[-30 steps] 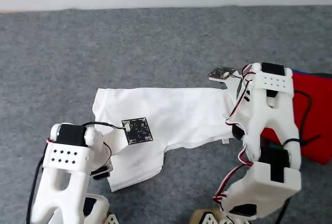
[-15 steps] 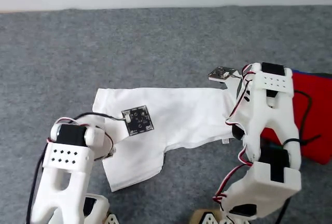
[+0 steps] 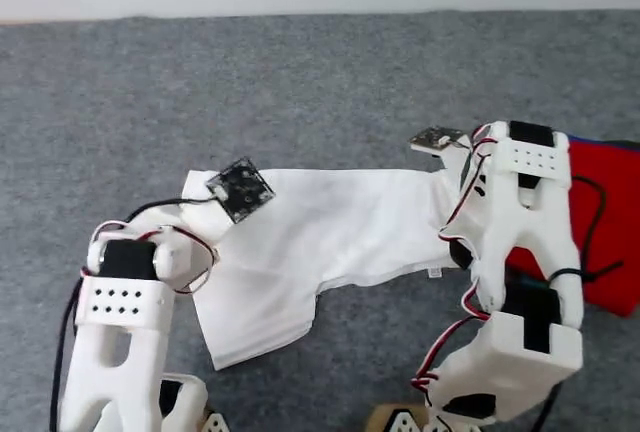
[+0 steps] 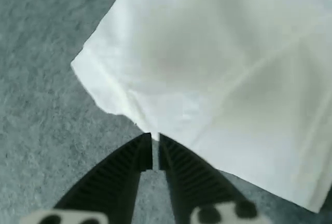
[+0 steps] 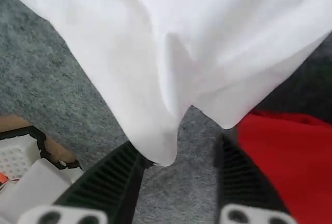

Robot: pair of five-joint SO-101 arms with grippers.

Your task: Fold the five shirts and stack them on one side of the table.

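1. lying lengthwise across the tabletop [image 3: 300, 82] between both arms: the white shirt [image 3: 330, 227].
2. left hand [image 4: 154, 143] pinched almost closed at its left hem, grip unclear.
3. right hand [image 5: 179, 156] gaping, holding nothing, astride the right end.

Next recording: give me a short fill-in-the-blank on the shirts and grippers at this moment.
1. The shirt spread mid-table is ____ in colour.
2. The second shirt, beside the right arm, is ____.
3. The right gripper has its jaws ____, cloth hanging between them.
4. The left gripper has its jaws ____ at a cloth edge.
Missing words: white; red; open; shut.
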